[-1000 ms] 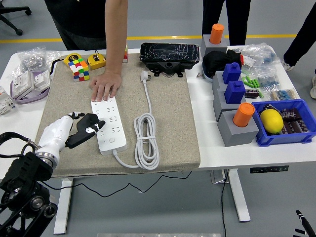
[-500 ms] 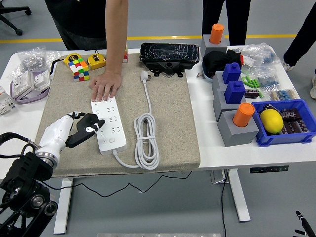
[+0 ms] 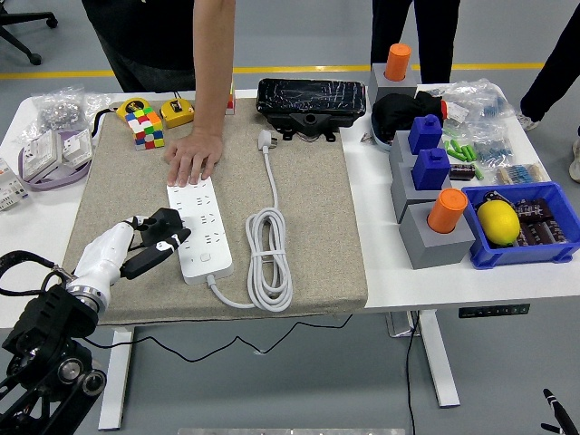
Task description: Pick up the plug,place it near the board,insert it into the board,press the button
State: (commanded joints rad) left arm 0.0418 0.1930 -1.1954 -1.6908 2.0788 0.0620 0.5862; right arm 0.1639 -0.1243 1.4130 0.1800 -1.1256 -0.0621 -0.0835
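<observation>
The white power strip (image 3: 200, 229) lies lengthwise on the grey mat (image 3: 317, 227). A person's hand (image 3: 193, 158) rests on the strip's far end. The white plug (image 3: 265, 140) lies unplugged at the back of the mat. Its cable runs down to a coil (image 3: 269, 257) to the right of the strip. My left hand (image 3: 156, 241), white-shelled with black fingers, hovers at the strip's left edge, loosely open and holding nothing. Only a thin black sliver of my right arm (image 3: 555, 410) shows at the bottom right corner.
A Rubik's cube (image 3: 145, 126) and a yellow tape measure (image 3: 177, 111) sit at the mat's back left, a black case (image 3: 311, 100) at the back. Grey blocks with blue and orange pegs (image 3: 433, 213) and a blue bin (image 3: 526, 222) with a lemon stand on the right.
My left hand has lowered a little at the strip's left edge. The person's hand, plug and cable have not moved.
</observation>
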